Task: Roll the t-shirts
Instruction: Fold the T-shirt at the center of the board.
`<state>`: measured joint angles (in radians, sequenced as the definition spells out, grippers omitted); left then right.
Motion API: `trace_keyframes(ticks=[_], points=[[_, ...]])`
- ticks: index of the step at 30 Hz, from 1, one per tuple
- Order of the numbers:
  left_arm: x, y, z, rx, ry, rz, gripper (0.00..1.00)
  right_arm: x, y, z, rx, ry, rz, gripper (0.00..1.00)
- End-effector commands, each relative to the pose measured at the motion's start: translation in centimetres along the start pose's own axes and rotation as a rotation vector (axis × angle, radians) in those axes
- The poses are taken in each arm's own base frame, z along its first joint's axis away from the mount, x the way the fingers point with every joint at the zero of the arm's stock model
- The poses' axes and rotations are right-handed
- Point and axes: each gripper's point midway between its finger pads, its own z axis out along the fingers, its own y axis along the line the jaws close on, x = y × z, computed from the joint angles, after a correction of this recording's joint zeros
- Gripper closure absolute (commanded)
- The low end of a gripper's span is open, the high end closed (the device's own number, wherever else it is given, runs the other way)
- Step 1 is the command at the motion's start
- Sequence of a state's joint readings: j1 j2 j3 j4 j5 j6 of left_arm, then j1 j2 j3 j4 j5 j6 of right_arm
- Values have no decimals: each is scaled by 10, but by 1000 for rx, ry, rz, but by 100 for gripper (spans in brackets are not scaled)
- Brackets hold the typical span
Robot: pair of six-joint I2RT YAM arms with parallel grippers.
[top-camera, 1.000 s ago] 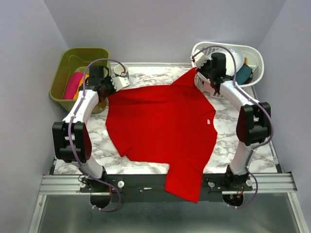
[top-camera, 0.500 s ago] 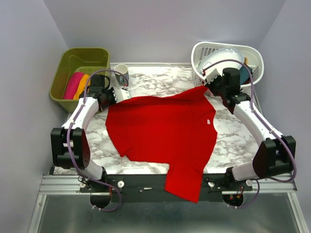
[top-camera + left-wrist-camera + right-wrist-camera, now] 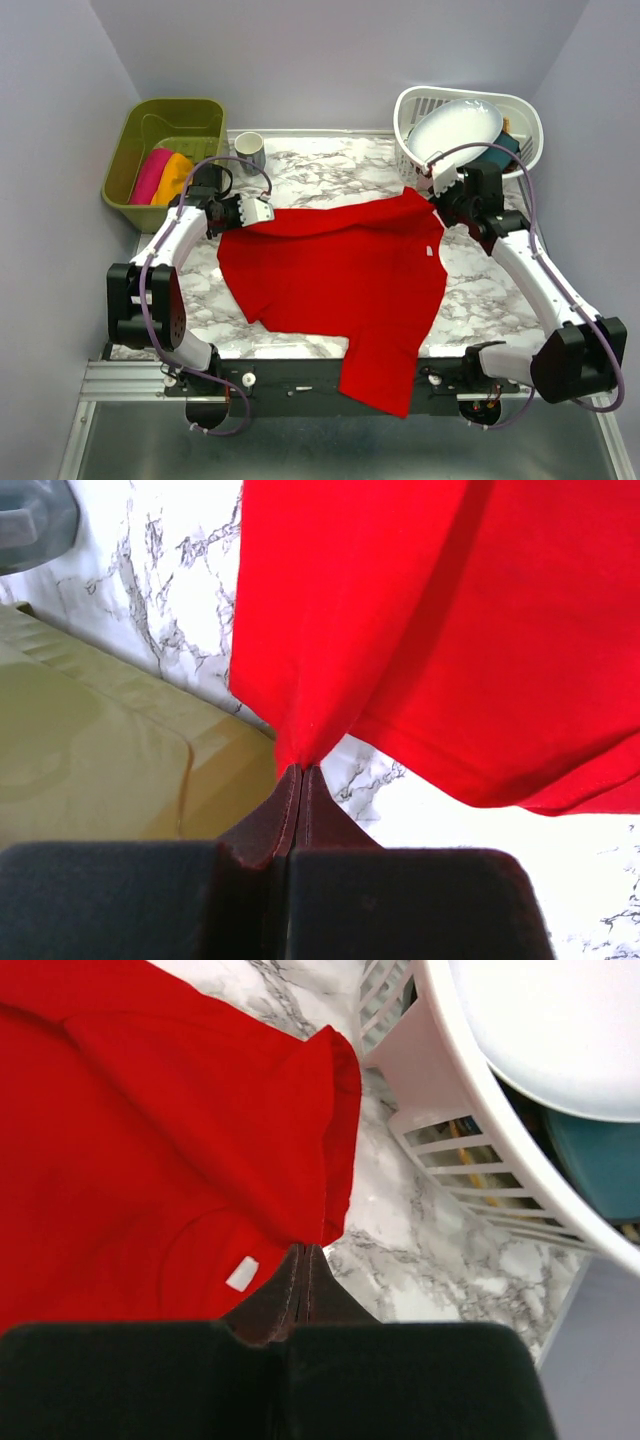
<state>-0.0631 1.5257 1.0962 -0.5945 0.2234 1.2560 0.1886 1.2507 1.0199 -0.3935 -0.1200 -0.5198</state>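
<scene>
The large red t-shirt [image 3: 340, 270] lies spread on the marble table, one part hanging over the near edge. Its small white label [image 3: 428, 251] shows near the right side. My left gripper [image 3: 262, 211] is shut on the shirt's far left corner; the left wrist view shows the cloth [image 3: 400, 620] pinched at my fingertips [image 3: 300, 772]. My right gripper [image 3: 437, 191] is shut on the far right corner, with cloth [image 3: 180, 1130] and label [image 3: 241, 1274] in the right wrist view. The magenta t-shirt [image 3: 150, 173] and orange t-shirt [image 3: 176, 176] lie in the green bin.
A green bin [image 3: 135, 140] stands at the far left. A white basket [image 3: 522, 110] at the far right holds a white oval plate [image 3: 455, 128] and a teal item [image 3: 497, 152]. A mug [image 3: 249, 149] stands at the back by the bin.
Both grippers have pulled the shirt's far corners toward the near side, away from the bin and basket. The far edge of the shirt now lies flatter and closer.
</scene>
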Motion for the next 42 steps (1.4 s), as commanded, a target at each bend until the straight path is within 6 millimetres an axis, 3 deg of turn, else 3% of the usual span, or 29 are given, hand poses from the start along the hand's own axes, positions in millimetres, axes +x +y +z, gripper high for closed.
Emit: trace_keyframes(ticks=[1, 9, 23, 34, 42], points=[[5, -4, -1, -2, 32, 29, 100, 13, 26, -22, -72, 40, 130, 100], [8, -12, 3, 31, 47, 42, 100, 21, 39, -39, -98, 72, 219, 100], [19, -47, 8, 129, 88, 58, 100, 35, 63, -60, -151, 107, 327, 100], [31, -66, 20, 173, 133, 62, 100, 58, 93, -71, -231, 170, 421, 99], [32, -74, 26, 191, 151, 67, 100, 51, 98, -74, -264, 156, 452, 100]])
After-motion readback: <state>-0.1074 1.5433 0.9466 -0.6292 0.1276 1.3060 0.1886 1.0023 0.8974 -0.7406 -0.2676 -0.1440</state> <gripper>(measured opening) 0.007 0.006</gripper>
